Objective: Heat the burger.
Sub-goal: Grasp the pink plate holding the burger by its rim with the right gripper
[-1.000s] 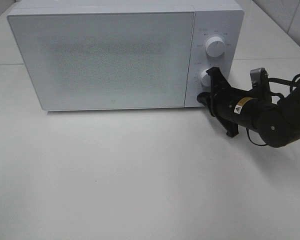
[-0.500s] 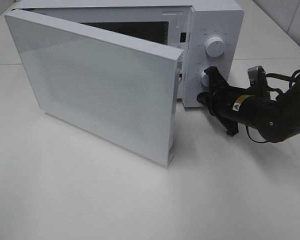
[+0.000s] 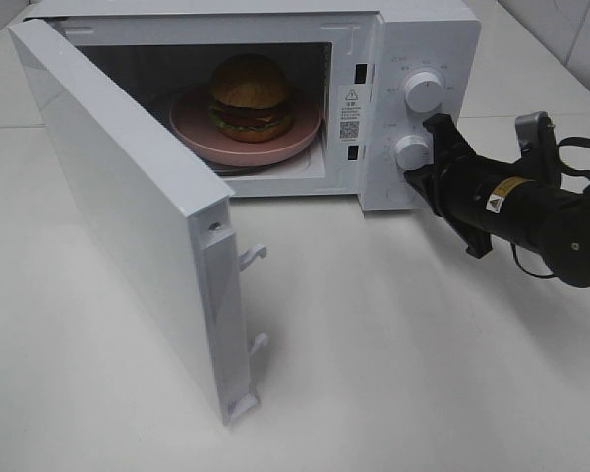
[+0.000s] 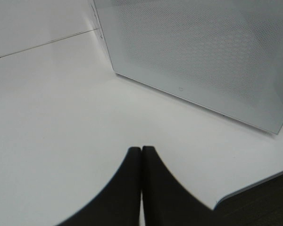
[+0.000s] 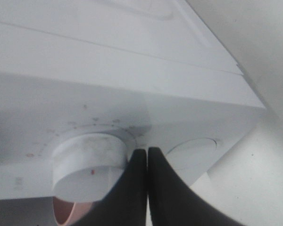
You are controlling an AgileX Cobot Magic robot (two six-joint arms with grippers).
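The left claw [image 4: 141,153], fingers pressed together and empty, faces the outer side of the microwave door [image 3: 128,216], which stands wide open. Well left of the right claw [image 5: 147,153], the burger [image 3: 251,96] sits on the pink plate [image 3: 192,126] inside the microwave [image 3: 428,29]. The right claw, pinched shut on nothing, has its tip just beside the lower knob [image 3: 411,152], 1 of 2. I judge it should back off straight, not nudging that knob, before the burger is taken out.
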